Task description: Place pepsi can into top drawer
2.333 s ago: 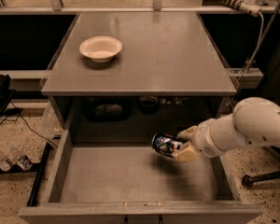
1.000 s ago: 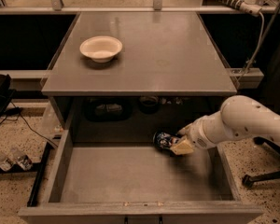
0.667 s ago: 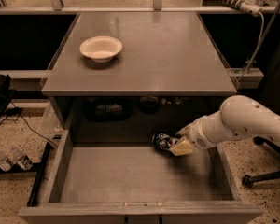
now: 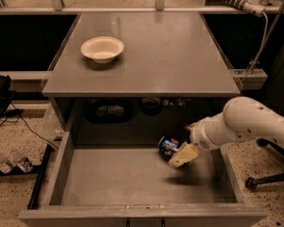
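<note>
The pepsi can (image 4: 167, 145) is dark blue with white and red markings and lies tilted low over the back right of the top drawer's floor (image 4: 128, 178). The drawer is pulled out fully under the tabletop. My gripper (image 4: 176, 155) reaches in from the right on a white arm and sits at the can. One beige finger (image 4: 183, 155) shows just right of and below the can, a little apart from it. The other finger shows above and right of the can. The gripper looks open.
A cream-white bowl (image 4: 102, 48) stands on the grey tabletop (image 4: 180, 56) at the back left. The drawer's right wall (image 4: 227, 174) is close under my arm. Cables and clutter lie on the speckled floor at the left (image 4: 9, 160).
The can has come down slightly toward the drawer's back floor and has since stayed put. The beige finger has shifted down and away from the can.
</note>
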Available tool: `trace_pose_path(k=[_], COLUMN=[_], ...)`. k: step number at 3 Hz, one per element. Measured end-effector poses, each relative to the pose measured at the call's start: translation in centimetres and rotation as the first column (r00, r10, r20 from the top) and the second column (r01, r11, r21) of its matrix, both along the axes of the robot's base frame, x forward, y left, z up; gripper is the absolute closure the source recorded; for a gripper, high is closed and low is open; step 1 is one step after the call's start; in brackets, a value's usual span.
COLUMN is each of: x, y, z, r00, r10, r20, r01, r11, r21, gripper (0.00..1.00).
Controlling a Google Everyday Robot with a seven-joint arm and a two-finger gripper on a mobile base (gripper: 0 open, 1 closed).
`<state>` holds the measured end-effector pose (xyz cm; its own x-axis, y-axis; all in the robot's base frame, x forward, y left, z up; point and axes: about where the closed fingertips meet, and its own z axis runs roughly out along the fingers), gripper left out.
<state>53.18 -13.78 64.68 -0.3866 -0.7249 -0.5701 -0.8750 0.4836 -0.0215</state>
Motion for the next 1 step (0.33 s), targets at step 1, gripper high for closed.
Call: trace_pose_path(k=[1], x=[0.0], y=[0.0], z=[0.0], r00=[1.0], r10=[0.0], r20=[0.0], r01=[0.0], r11=[1.0], r21=[0.0], gripper=[0.0])
